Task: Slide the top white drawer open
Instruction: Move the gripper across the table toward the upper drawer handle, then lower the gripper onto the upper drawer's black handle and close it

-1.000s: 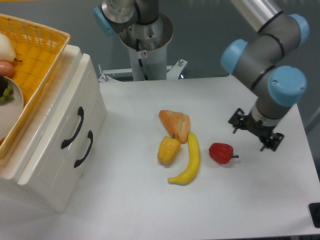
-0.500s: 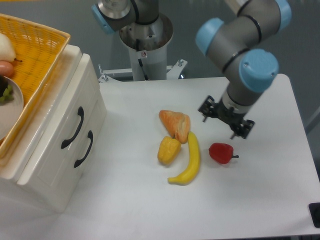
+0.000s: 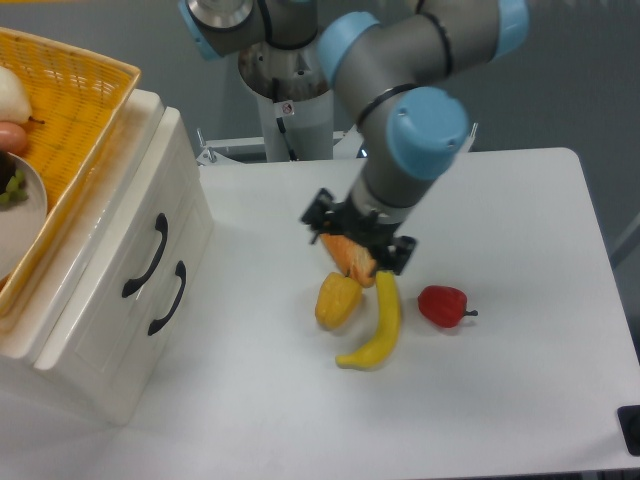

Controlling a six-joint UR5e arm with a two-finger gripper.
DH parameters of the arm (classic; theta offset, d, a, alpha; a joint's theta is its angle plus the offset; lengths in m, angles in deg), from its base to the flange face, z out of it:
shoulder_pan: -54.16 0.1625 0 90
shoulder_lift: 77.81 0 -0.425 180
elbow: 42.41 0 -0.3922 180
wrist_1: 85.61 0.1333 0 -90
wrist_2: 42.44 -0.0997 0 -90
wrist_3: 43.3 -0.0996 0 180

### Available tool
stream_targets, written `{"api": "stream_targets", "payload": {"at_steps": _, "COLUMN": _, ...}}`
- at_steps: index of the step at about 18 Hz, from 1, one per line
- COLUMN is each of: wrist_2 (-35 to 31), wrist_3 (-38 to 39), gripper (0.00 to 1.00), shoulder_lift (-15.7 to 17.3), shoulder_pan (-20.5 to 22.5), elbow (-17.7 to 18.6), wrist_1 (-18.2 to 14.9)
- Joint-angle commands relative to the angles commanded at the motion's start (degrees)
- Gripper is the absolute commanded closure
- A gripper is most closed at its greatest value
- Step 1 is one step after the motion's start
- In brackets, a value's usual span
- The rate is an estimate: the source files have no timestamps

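Standing at 9 o'clock on the table (image 3: 520, 400): cabinet (image 3: 110, 300), top drawer (image 3: 135, 255) sitting above lower drawer (image 3: 160, 310). Resting on cabinet at 10 o'clock: basket (image 3: 75, 110). Lying near centre: croissant (image 3: 352, 258), pepper (image 3: 337, 300) just below, banana (image 3: 375, 325) beside, red pepper (image 3: 442, 305) toward 3 o'clock. Hovering over croissant: gripper (image 3: 358, 238).

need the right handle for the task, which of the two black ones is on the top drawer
The upper-left black handle, on the top white drawer; the other handle sits lower and to its right.
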Motion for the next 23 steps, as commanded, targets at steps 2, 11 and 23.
{"api": "stream_targets", "payload": {"at_steps": 2, "wrist_2": 1.49, "wrist_3": 1.14, "gripper": 0.0, "shoulder_lift": 0.17, "shoulder_pan": -1.32, "elbow": 0.0, "wrist_1": -1.41}}
{"api": "stream_targets", "payload": {"at_steps": 11, "wrist_2": 6.51, "wrist_3": 3.34, "gripper": 0.0, "shoulder_lift": 1.85, "shoulder_pan": -4.83, "elbow": 0.09, "wrist_1": -3.79}}
{"api": "stream_targets", "payload": {"at_steps": 23, "wrist_2": 10.72, "wrist_3": 12.22, "gripper": 0.0, "shoulder_lift": -0.09, "shoulder_pan": -9.5, "elbow": 0.44, "wrist_1": -0.28}}
